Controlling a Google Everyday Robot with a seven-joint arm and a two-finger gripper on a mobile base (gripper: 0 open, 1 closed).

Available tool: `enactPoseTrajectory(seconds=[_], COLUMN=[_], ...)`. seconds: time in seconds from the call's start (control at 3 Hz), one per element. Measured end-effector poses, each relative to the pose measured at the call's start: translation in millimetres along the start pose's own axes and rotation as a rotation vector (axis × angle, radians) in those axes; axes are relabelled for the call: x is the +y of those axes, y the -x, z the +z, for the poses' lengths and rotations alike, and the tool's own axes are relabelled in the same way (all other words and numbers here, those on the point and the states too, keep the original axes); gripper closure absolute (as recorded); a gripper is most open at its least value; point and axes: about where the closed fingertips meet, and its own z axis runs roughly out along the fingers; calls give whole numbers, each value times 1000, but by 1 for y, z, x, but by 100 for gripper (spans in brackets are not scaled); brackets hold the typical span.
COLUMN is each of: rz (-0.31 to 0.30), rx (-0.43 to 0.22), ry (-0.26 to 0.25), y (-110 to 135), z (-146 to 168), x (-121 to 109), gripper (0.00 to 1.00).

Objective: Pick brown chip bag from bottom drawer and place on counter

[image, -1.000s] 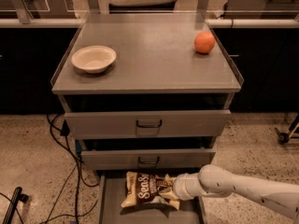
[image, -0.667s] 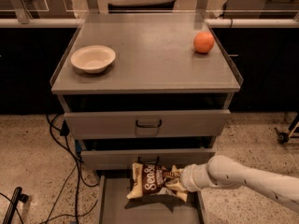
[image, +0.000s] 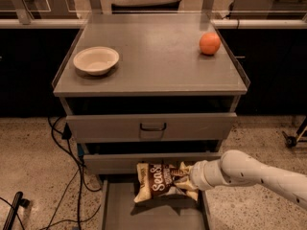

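The brown chip bag (image: 158, 181) with white "Sea Salt" lettering hangs in the air above the open bottom drawer (image: 153, 213), in front of the middle drawer. My gripper (image: 184, 178) is shut on the bag's right end, reaching in from the right on a white arm. The bag hides the fingertips. The counter (image: 153, 56) is the flat grey top of the cabinet, well above the bag.
A cream bowl (image: 96, 59) sits on the counter's left side and an orange (image: 209, 43) at its back right. The top drawer (image: 151, 126) stands slightly out. Black cables (image: 67, 176) lie on the floor to the left.
The gripper has lifted the chip bag up out of the bottom drawer and toward the middle drawer's front. The camera view has not changed.
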Motion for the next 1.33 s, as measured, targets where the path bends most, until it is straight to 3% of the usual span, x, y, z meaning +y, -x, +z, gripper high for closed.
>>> enactPoseTrajectory(seconds=[0.33,1.0,1.33], rz=[-64,-460,-564], rx=[-27,-122,-162], ry=[-28,-42,-80], y=[21,130,158], z=[-35,-158,-216], x=[16,132,136], gripper=[100,100,100])
